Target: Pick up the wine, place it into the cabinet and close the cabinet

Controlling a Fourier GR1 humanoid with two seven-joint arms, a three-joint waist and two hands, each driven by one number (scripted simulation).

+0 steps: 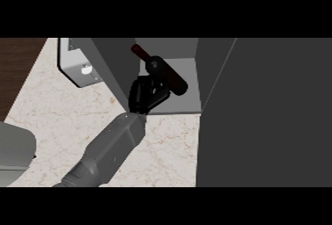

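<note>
The wine bottle (170,78), dark with a red neck (138,49), is tilted inside the open cabinet (185,105), neck pointing to the back left. My right hand (146,93) reaches into the cabinet's opening from the lower left. Its fingers are curled round the bottle's body and hide part of it. I cannot tell whether the bottle's base touches the cabinet's floor. My left hand does not show; only a grey rounded piece of arm (13,151) sits at the left edge.
The cabinet's dark door (272,114) stands open and fills the right side. Its left wall (113,66) rises beside my wrist. A light grey box with a white knob (81,67) stands to the left on the marble counter (65,118). Dark wood (16,66) lies beyond the counter's edge.
</note>
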